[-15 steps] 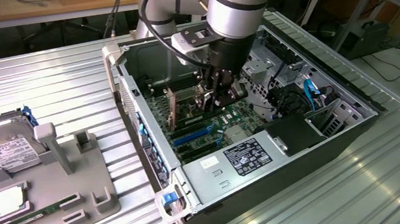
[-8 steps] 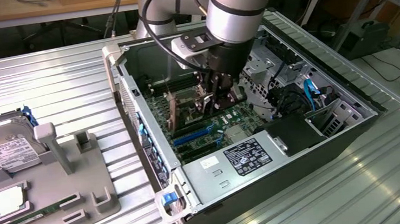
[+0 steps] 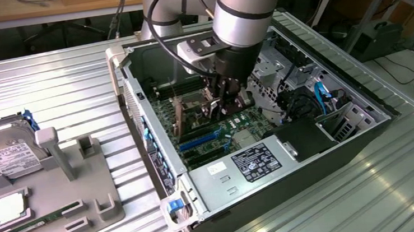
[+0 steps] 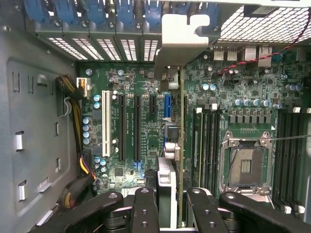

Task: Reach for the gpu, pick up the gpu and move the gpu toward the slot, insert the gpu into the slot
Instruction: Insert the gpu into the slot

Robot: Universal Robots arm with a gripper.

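Note:
My gripper (image 3: 223, 104) is down inside the open computer case (image 3: 358, 131), shut on the gpu (image 3: 181, 118). In the wrist view the gpu (image 4: 180, 145) shows edge-on as a thin dark card running away from the gripper (image 4: 172, 194). Its silver bracket (image 4: 182, 36) sits at the far end, by the case's rear slot openings. The card stands upright over the green motherboard (image 4: 150, 141), right beside a long blue slot (image 4: 167, 106) and between the long black slots (image 4: 137, 126) and the memory sticks. Whether its edge sits in a slot I cannot tell.
On the exterior view's left a grey fixture (image 3: 70, 184) carries a silver hard drive (image 3: 4, 153) and a green memory stick (image 3: 40, 223). Inside the case are the power supply (image 3: 260, 159), the CPU socket (image 4: 245, 165), memory sticks (image 4: 204, 141) and cable bundles (image 4: 73, 97).

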